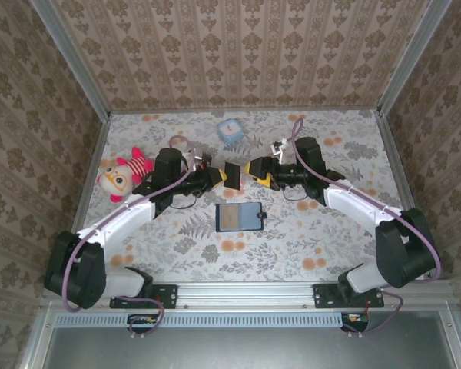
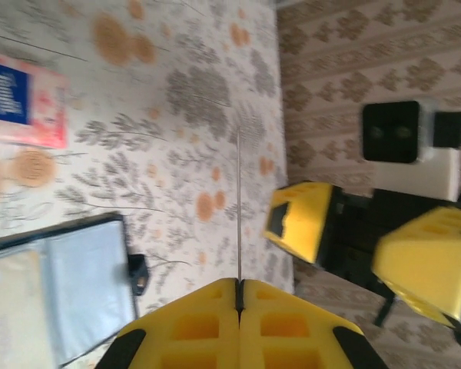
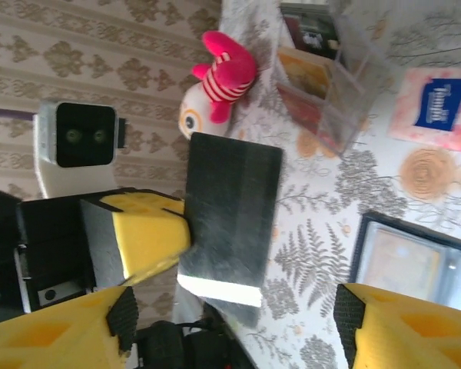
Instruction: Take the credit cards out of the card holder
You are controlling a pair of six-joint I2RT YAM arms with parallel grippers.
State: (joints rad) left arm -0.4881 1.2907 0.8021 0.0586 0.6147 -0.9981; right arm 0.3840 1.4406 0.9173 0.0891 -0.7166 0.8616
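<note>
The card holder (image 1: 240,217) lies open and flat on the table in front of both grippers, with a tan credit card (image 1: 230,217) in its left pocket. Its grey-blue inside also appears in the left wrist view (image 2: 77,284) and the right wrist view (image 3: 415,261). My left gripper (image 1: 221,177) is shut on one edge of a dark card (image 1: 232,175) held upright above the table. That card is edge-on, a thin line (image 2: 238,207), between the shut yellow fingers (image 2: 207,323). My right gripper (image 1: 255,171) stands open beside the card's other edge, its fingers apart and off the dark card (image 3: 234,207).
A pink-and-white plush toy (image 1: 123,174) lies at the left. A blue-and-pink packet (image 1: 230,131) sits near the middle of the table. A clear box (image 3: 323,69) with red and tan contents stands near the toy. Patterned walls close the table's sides and back.
</note>
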